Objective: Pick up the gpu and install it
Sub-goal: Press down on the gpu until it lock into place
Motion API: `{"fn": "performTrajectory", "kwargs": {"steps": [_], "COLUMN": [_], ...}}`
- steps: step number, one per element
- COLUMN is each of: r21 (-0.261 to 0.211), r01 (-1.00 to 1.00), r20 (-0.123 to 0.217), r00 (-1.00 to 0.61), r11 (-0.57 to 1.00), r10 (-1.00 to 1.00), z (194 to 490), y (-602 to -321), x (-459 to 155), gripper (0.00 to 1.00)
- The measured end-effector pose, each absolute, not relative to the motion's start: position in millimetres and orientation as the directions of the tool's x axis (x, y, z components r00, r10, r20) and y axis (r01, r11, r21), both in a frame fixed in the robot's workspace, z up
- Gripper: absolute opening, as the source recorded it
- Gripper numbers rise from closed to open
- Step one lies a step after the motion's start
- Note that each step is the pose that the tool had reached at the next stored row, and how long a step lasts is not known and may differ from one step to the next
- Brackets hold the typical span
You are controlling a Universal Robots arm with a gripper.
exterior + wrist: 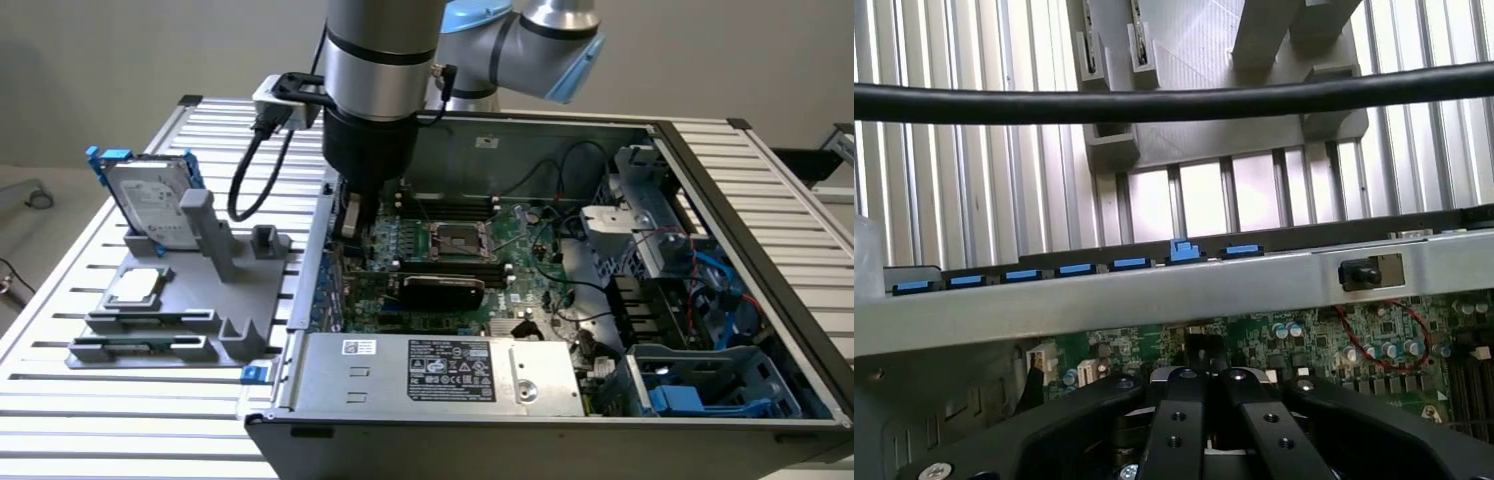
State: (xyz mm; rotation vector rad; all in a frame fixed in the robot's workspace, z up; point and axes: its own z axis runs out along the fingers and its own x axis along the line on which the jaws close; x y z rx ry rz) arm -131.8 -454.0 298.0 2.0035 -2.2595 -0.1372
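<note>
The gpu (442, 290), a short card with a black rounded cover, stands on the green motherboard (534, 285) just in front of the CPU socket (454, 240), inside the open computer case (400, 365). My gripper (351, 232) hangs low inside the case by its wall at the exterior view's left, behind and to the left of the gpu and apart from it. In the wrist view the two black fingers (1176, 420) of the gripper (1204, 378) are pressed together, with nothing between them. The motherboard (1254, 340) and the case wall (1154, 290) lie beyond the tips.
A grey fixture (187, 300) left of the case holds a hard drive in a blue frame (147, 200), a CPU chip (136, 287) and memory sticks (140, 348). A black cable (1154, 100) crosses the wrist view. Power supply (441, 370) and drive cages (694, 380) crowd the case's front.
</note>
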Motion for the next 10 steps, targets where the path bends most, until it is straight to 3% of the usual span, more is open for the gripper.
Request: {"fn": "performTrajectory", "kwargs": {"steps": [10], "r21": [0.144], "r01": [-0.981], "r20": [0.041], "r00": [-0.124], "r11": [0.129], "r10": [-0.991], "z": [296.5], "y": [-454.0], "x": [-134.2], "gripper": [0.11]}}
